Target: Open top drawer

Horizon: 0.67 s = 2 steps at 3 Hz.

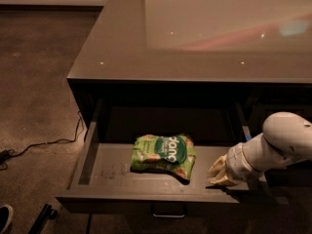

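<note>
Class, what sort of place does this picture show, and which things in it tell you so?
Probably an office or break room: a glossy-topped cabinet, its open top drawer holding a snack bag, on a concrete floor with a loose cable. The claw rests at the drawer's right front corner.

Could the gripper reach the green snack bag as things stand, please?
Probably yes: the top drawer stands open, the green snack bag lies uncovered on its floor, and the gripper sits beside it, nothing between.
</note>
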Each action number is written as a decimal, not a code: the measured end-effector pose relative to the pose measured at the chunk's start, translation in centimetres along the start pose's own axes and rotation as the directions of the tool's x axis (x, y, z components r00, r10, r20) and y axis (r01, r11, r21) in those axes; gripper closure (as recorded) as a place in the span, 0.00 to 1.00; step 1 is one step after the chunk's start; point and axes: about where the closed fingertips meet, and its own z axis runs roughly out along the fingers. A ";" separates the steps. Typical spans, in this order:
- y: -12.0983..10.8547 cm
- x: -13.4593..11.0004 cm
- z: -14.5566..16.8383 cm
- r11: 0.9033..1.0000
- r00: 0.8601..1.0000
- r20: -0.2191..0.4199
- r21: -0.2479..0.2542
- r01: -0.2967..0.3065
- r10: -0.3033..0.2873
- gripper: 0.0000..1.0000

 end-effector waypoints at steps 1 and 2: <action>0.0 0.0 0.0 1.000 1.000 0.000 0.000 0.000 0.000 0.59; 0.0 0.0 0.0 1.000 1.000 0.000 0.000 0.000 0.000 0.35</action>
